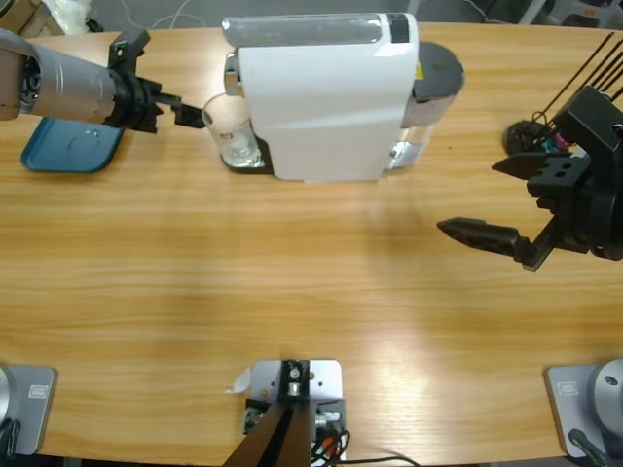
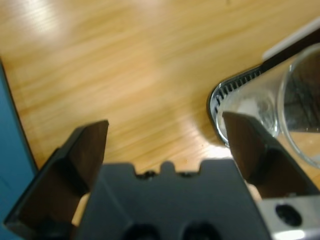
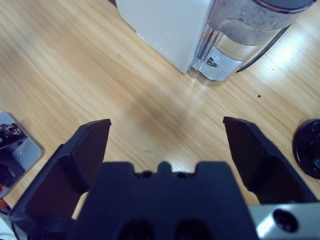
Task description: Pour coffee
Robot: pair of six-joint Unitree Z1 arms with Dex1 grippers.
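Spread right tool (image 3: pixel 167 145) over wooden table (image 1: pixel 292 282) — left tool (image 2: pixel 165 145) spread beside glass (image 1: pixel 232 131)

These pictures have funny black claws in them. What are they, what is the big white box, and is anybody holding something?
The claws are grippers, the hands of two robot arms. One picture looks down from above the wooden table; the other two come from little cameras on each arm's wrist, looking along its claws. The white box is a coffee machine, with a clear water tank at its back. A clear glass stands on its drip tray. The left gripper is open, with one jaw beside the glass, not squeezing it. The right gripper is open too, over bare table, holding nothing. A blue tray lies under the left arm.
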